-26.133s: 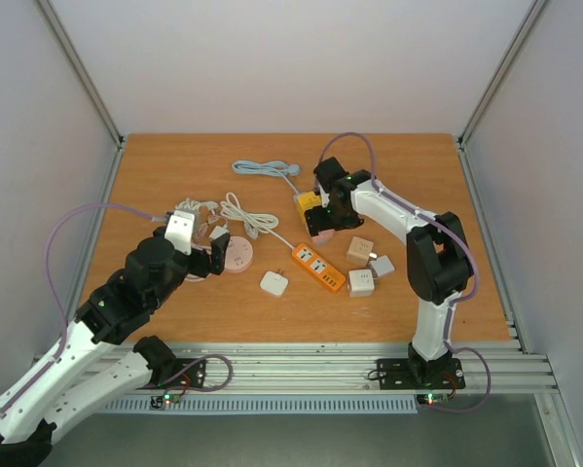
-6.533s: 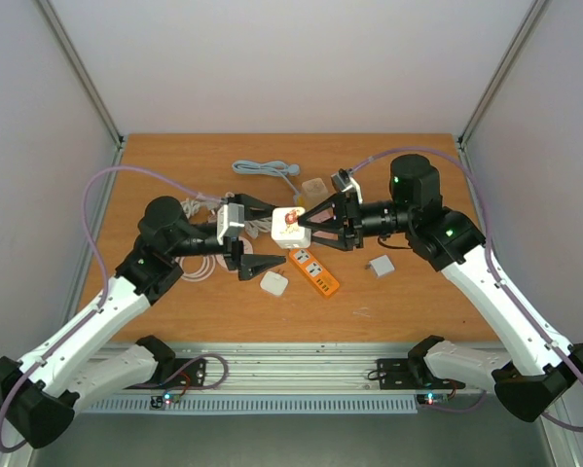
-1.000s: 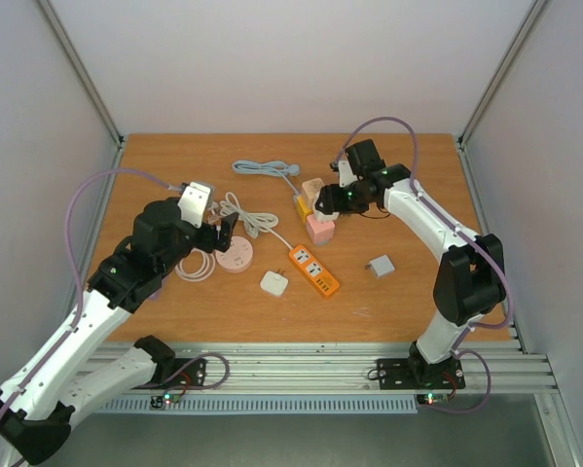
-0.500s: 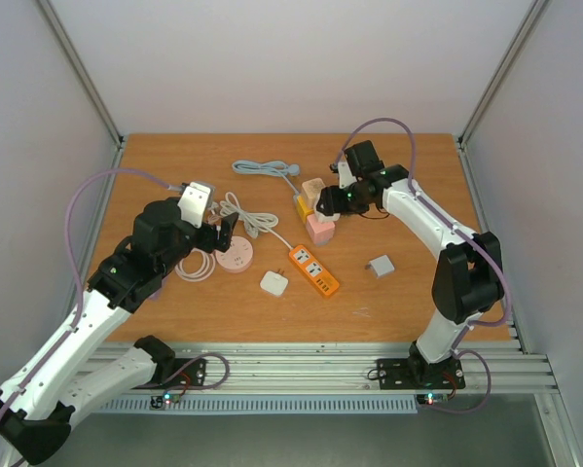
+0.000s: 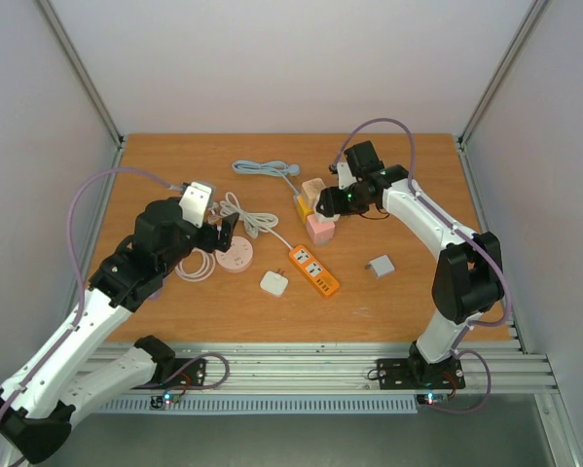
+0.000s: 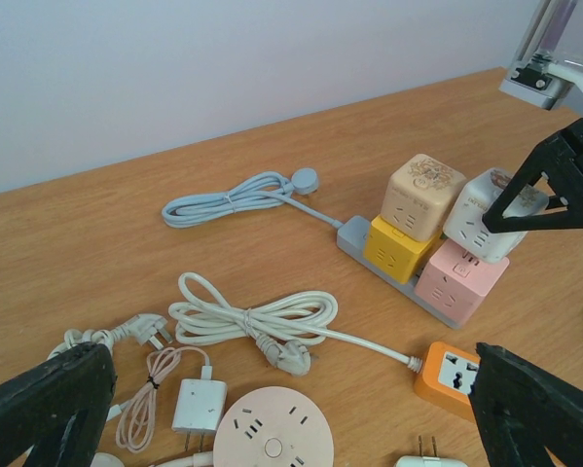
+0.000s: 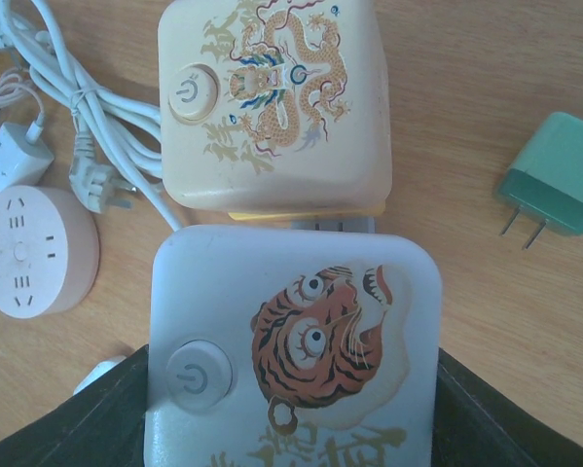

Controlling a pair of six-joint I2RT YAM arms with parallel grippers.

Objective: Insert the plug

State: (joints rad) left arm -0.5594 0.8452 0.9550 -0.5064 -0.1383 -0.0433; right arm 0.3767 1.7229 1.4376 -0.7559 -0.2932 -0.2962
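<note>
1. Right wrist view: my right end effector (image 7: 293, 394) pinches the white cube (image 7: 291, 292), with a dark finger pressed against each of two opposite sides. The cube is smooth, glossy plastic with rounded corners. Its top carries an orange tiger print and a round power button.
2. Seen from the left wrist, the white cube rests on top of the pink cube (image 6: 452, 282), touching it and slightly tilted. I cannot tell whether its prongs have entered the socket.
3. I judge this to be the seating step. The next move calls for levelling the cube, pressing it straight down until it sits flush, and only then letting go.
4. Just beside it stands the cream cube (image 7: 272, 107) with its dragon print, stacked on a yellow cube (image 6: 398, 251). Both stacks sit on a grey strip base (image 6: 354, 233).
5. My left end effector (image 6: 291, 404) is spread wide and holds nothing. It hovers over the round pink socket (image 7: 33, 253) and the bundled white cords (image 6: 252, 316).
6. A teal charger (image 7: 554, 185) with two thin metal prongs lies apart on the wood-grain bench (image 7: 466, 58).
</note>
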